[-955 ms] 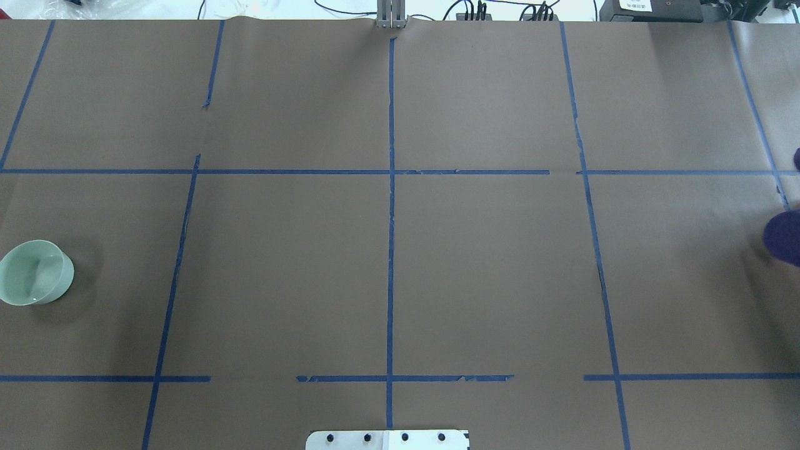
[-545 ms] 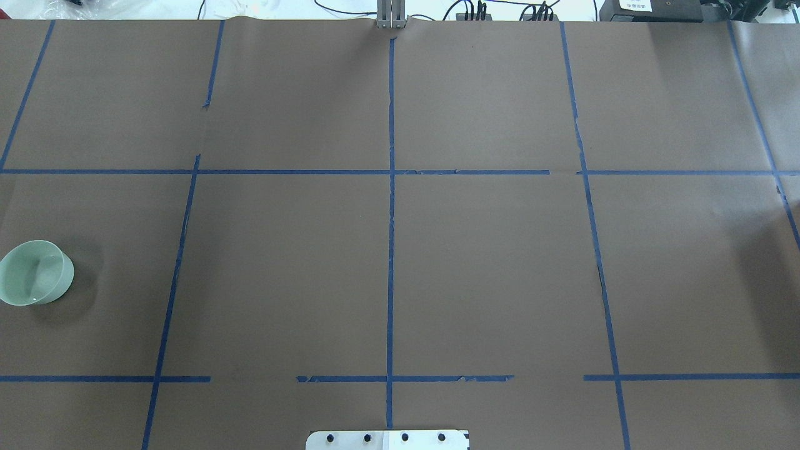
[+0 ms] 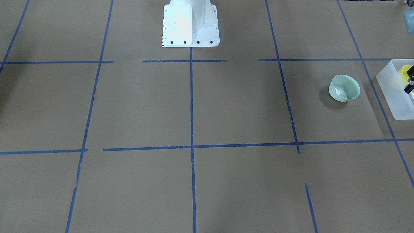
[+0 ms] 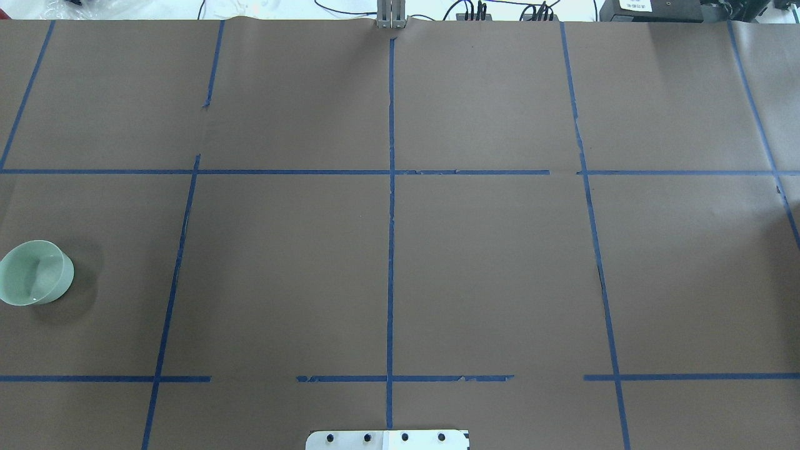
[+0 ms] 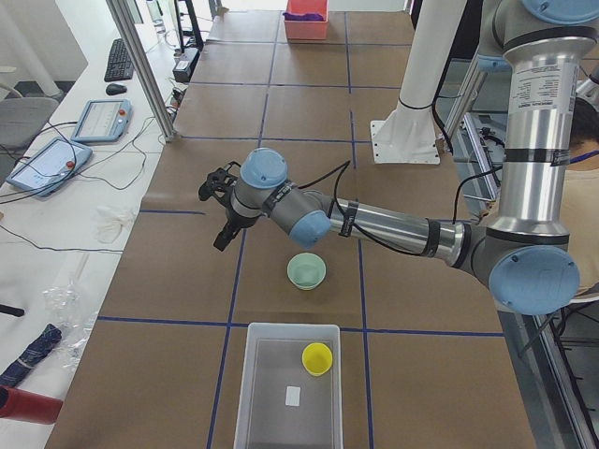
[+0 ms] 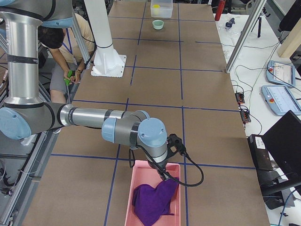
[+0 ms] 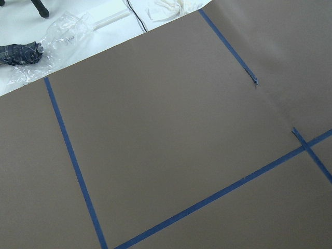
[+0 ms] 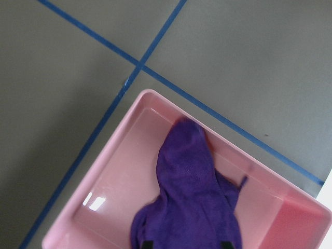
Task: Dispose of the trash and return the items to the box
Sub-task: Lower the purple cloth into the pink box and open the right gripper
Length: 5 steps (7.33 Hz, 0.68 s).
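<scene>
The mint-green bowl [image 3: 344, 88] stands upright on the brown table, also in the overhead view [image 4: 34, 273]. Beside it stands the frosted box [image 3: 393, 97], with the yellow cup [image 5: 316, 357] inside. My left gripper [image 5: 223, 234] hovers above the table beyond the bowl, away from the box. It is wide open. My right gripper [image 8: 187, 244] hangs over a pink bin [image 8: 119, 171] at the other table end. Its fingertips are around a purple cloth [image 8: 192, 192] that drapes into the bin.
The white robot base [image 3: 190, 26] stands at the middle of the table's robot side. A person [image 6: 56, 47] crouches behind the base. Tablets and cables lie on the side bench [image 5: 56, 159] past the table's far edge.
The purple cloth at the right edge of the overhead view has moved right, out of that view. The bowl has not moved.
</scene>
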{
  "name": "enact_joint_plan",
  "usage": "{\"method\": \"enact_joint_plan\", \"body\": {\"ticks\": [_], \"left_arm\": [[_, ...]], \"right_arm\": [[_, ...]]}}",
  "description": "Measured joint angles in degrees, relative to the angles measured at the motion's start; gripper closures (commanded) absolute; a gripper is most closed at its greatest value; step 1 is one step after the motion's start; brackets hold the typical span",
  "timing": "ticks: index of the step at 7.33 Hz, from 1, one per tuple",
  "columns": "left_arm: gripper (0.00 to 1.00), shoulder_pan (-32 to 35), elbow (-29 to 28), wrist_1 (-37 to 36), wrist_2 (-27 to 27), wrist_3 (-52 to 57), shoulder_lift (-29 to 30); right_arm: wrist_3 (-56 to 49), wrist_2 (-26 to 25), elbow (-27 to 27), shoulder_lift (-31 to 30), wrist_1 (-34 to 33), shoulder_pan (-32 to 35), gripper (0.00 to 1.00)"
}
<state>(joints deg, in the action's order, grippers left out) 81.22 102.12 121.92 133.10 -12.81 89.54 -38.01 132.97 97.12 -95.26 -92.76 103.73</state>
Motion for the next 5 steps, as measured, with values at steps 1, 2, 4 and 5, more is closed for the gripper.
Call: {"method": "enact_joint_plan", "body": {"ticks": [1, 2, 4, 5], "left_arm": [[0.00, -1.99, 0.41, 2.61, -0.86, -4.55, -1.04], [0.00, -4.78, 0.40, 7.01, -2.74, -8.57, -3.18], [0.00, -11.97, -1.34, 20.07, -9.00, -15.72, -10.45], [0.00, -16.20, -4.06, 27.69, -12.66, -20.05, -13.54]], "right_arm": [[10.65, 2.03, 2.94, -0.95, 3.05, -3.47, 0.00], [21.09, 2.81, 7.23, -1.99, 5.63, -7.87, 0.00], [34.57, 2.94, 14.36, -3.08, 7.81, -15.18, 0.00], [37.34, 2.93, 16.07, -3.21, 8.12, -17.08, 0.00]]}}
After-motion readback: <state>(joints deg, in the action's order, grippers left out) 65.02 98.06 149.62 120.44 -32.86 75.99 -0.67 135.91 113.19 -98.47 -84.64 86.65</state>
